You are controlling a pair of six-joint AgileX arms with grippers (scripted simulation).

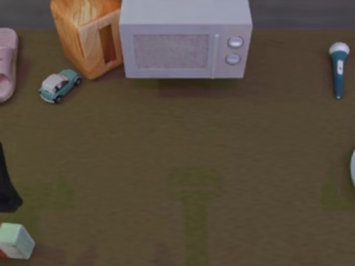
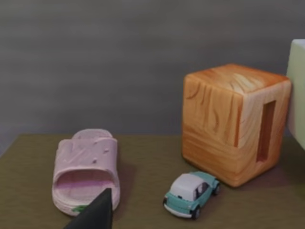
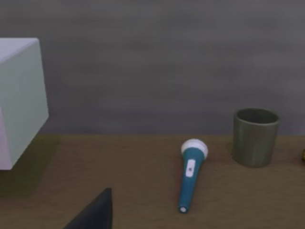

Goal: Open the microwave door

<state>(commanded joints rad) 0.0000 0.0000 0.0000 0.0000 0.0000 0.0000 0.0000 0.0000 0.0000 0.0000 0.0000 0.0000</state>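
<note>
The pale grey-white microwave (image 1: 186,14) stands at the back middle of the table, with its side also showing in the left wrist view (image 2: 296,86) and the right wrist view (image 3: 19,100). The microwave door (image 1: 169,52), with its speckled mesh window, lies flat and shut against the front, beside two round silver knobs (image 1: 234,50). My left gripper (image 1: 6,185) is a dark shape at the table's left edge, far from the microwave; a dark tip of it (image 2: 95,214) shows in its wrist view. Only a dark tip of my right gripper (image 3: 95,212) shows, in its wrist view.
An orange wooden box (image 1: 89,33) stands just left of the microwave, with a teal toy car (image 1: 58,86) and a pink slipper (image 1: 6,61) further left. A teal microphone (image 1: 338,66) lies at the right, near an olive cup (image 3: 255,136). A pale cube (image 1: 15,241) sits front left.
</note>
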